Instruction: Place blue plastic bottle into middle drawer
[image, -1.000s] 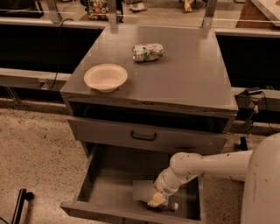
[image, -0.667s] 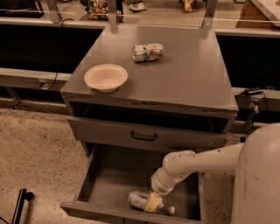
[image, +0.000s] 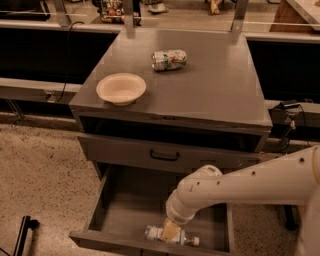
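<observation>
The blue plastic bottle (image: 155, 233), clear with a pale label and white cap, lies on its side on the floor of the open middle drawer (image: 127, 212), close to the drawer's front wall. My gripper (image: 170, 231) reaches down into the drawer from the right on the white arm (image: 235, 182) and sits over the bottle's middle, open. The bottle's cap end points right.
A crushed green-white can (image: 169, 59) and a cream bowl (image: 121, 88) sit on the grey cabinet top (image: 215, 85). A closed drawer front with a black handle (image: 165, 156) is just above the open drawer. A black object (image: 22, 235) stands on the floor at left.
My gripper has moved up, while the bottle lies flat on the drawer floor.
</observation>
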